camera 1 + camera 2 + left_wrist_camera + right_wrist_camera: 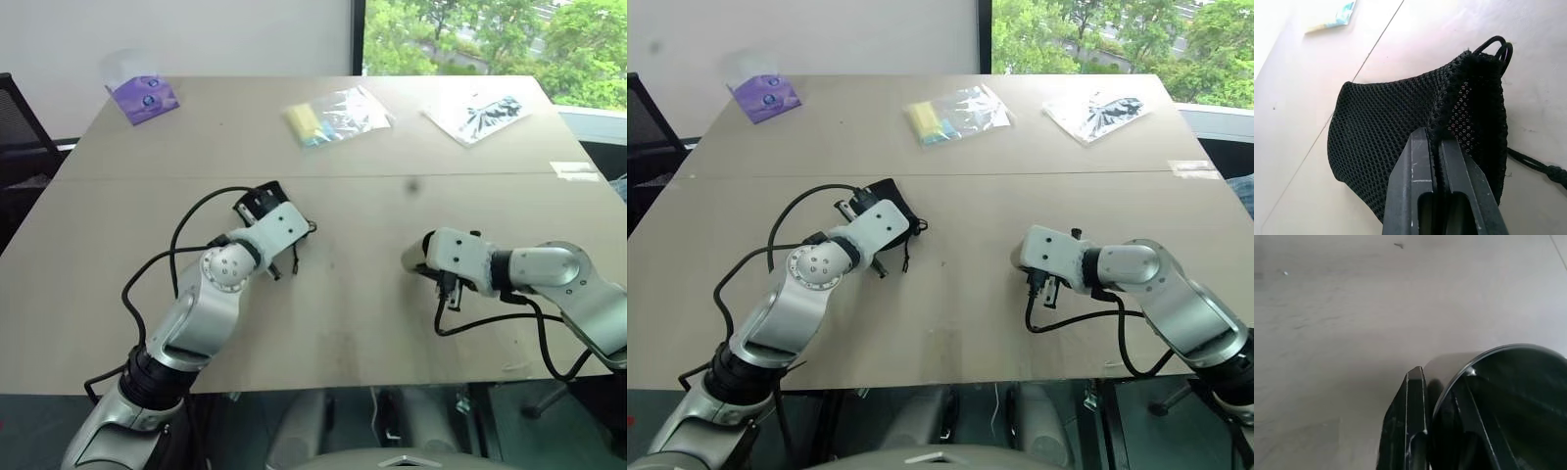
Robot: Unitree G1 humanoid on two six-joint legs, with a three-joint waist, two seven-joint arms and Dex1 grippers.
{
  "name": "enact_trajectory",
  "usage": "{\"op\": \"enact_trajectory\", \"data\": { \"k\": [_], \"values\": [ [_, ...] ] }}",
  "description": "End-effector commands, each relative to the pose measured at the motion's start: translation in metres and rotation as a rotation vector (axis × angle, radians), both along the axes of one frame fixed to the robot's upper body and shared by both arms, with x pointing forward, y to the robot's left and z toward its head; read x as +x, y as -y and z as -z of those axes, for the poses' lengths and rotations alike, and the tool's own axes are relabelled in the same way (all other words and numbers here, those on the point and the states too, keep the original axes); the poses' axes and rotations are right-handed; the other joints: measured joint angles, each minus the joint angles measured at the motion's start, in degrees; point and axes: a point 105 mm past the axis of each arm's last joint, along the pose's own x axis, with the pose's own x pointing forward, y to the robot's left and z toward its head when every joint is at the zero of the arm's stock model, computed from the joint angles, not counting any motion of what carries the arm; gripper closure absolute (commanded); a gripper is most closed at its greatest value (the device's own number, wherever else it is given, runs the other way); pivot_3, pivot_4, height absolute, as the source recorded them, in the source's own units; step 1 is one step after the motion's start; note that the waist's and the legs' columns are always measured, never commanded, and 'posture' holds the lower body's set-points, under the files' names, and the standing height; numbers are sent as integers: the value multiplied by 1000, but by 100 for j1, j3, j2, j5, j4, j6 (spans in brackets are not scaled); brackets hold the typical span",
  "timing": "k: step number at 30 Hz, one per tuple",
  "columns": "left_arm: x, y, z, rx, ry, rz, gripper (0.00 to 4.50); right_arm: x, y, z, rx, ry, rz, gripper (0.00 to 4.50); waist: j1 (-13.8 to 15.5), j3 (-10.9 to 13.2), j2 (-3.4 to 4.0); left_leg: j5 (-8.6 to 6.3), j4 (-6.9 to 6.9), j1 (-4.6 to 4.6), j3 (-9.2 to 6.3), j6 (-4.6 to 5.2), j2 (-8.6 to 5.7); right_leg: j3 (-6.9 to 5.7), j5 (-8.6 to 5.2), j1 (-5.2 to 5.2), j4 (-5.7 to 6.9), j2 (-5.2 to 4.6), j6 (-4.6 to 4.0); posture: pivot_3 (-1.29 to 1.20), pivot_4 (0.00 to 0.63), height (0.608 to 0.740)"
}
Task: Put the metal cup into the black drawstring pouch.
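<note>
The black drawstring pouch [1386,127] is soft black mesh, lifted a little off the table, with its cord [1540,166] trailing onto the wood. My left gripper [1437,139] is shut on the pouch's rim, pinching the mesh edge between both fingers. From the head, the pouch [890,194] shows just past my left hand, left of the table's middle. The metal cup [1523,391] lies on its side on the table at the right with its mouth toward my right gripper. My right gripper [1440,379] is shut on the cup's wall, one finger outside the rim and one inside.
Along the far side of the table [353,323] lie a clear bag with a purple packet [143,96], a clear bag with a yellow item [333,117] and a clear bag with dark pieces [482,112]. A black chair [15,127] stands at the left.
</note>
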Motion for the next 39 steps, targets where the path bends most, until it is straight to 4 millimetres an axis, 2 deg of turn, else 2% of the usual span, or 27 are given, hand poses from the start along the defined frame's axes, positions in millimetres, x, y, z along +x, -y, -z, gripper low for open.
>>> {"op": "enact_trajectory", "data": {
  "k": [1, 4, 9, 15, 21, 28, 33, 35, 39],
  "values": [
    [6, -2, -14, -76, -14, -52, 4500, 1, -2, -20, 59, 47, 8, 4427, -10, 0, 0, 0, 0, 1, 1, 0, 0, 1, 0, 0, 0, 0, 0, 0, 150, 740],
    [11, 2, -16, -170, -94, -82, 4500, 5, -4, -29, 168, 44, 52, 4427, -15, 0, 0, 0, 0, 0, 1, 0, -1, 1, 0, 0, 1, 0, 0, 0, 150, 740],
    [21, 21, -20, -343, -278, -98, 4500, 7, -26, -45, 535, 1, 87, 4427, -23, 0, -2, 1, 3, -1, -6, -1, 0, -5, 0, -2, 8, 4, 0, 0, 150, 740],
    [29, 46, -16, -513, -486, -19, 4500, 18, -42, -45, 802, -52, 153, 4427, -33, 1, 0, 1, 3, 1, -2, -2, -3, 0, 0, -4, 7, 1, 0, 0, 150, 740],
    [28, 52, -17, -729, -690, 15, 4500, 22, -56, -48, 938, -53, 164, 4427, -155, 1, 2, 4, -1, 1, -3, -7, -2, 2, 1, -10, 11, 3, -1, 0, 150, 740],
    [28, 58, -19, -859, -838, 11, 4500, 16, -75, -40, 1054, -149, 122, 4427, -180, 0, 3, 4, -3, 4, -3, -7, -3, 3, 0, -9, 12, 3, -1, 0, 150, 740],
    [30, 64, -19, -871, -882, 9, 4500, 22, -81, -37, 1151, -200, 122, 4427, -182, 1, 3, 4, -3, 5, -2, -8, -4, 6, 1, -10, 13, 3, -1, 0, 150, 740],
    [30, 68, -21, -869, -885, 24, 4500, 26, -83, -30, 1172, -230, 132, 4427, -182, 1, 3, 4, -3, 5, -2, -8, -4, 6, 1, -10, 13, 3, -1, 0, 150, 740],
    [32, 74, -24, -867, -879, 36, 4500, 34, -88, -2, 1166, -290, 178, 4427, -185, 1, 4, 5, -5, 7, -1, -9, -5, 9, 1, -11, 14, 2, -1, 0, 150, 740]
  ]
}}
